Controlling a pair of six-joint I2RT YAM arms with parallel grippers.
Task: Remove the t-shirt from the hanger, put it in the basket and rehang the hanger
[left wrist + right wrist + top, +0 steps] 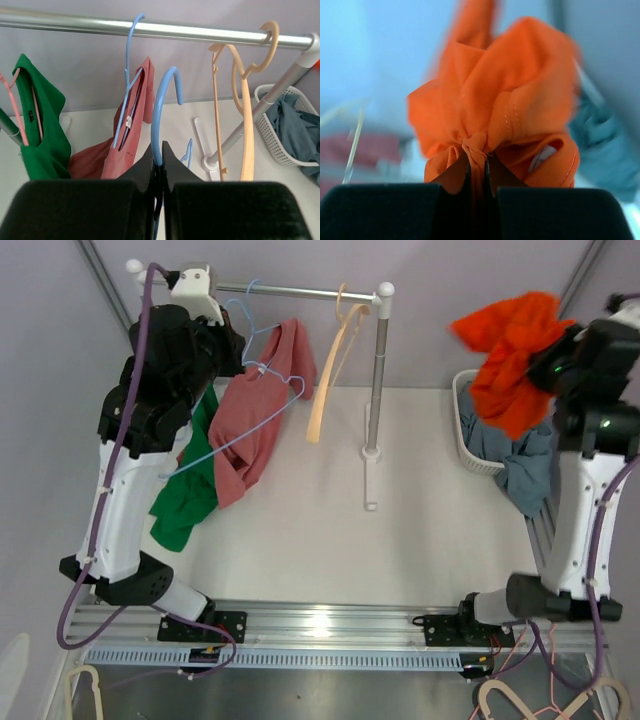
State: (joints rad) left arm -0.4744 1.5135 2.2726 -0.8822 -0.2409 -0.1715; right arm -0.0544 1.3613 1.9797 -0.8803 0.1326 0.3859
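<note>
The t-shirt (pixel 510 350), an orange one, is bunched up in the air well to the right of the rail (pixel 300 290), above the basket (pixel 462 410) and clear of any hanger. The right fingers (pixel 457 175) are closed on a gathered knot of its cloth, with the rest bulging and drooping around them. We judge it light, soft and limp: it has no shape of its own, hangs from wherever it is pinched, and could catch on the basket rim. A thick fold, like the one now held, is the place to take it; a single thin layer could slide out. We cannot tell which part of the garment the knot is.

The basket holds grey-blue clothes (pixel 525 465) that spill over its near side.

Under the rail, the left fingers (pixel 145 167) are shut on the neck of a blue hanger (pixel 157 110), whose hook stands free below the rail, not over it. We take this for the hanger the t-shirt belonged to, so the removal looks done, and setting both pieces down is what remains.

On the rail hang a red shirt (pixel 255 420) on a paler blue hanger, a bare tan hanger (pixel 330 370) to its right, and a green shirt (pixel 190 490) at the left end, low towards the surface (pixel 400 540).
</note>
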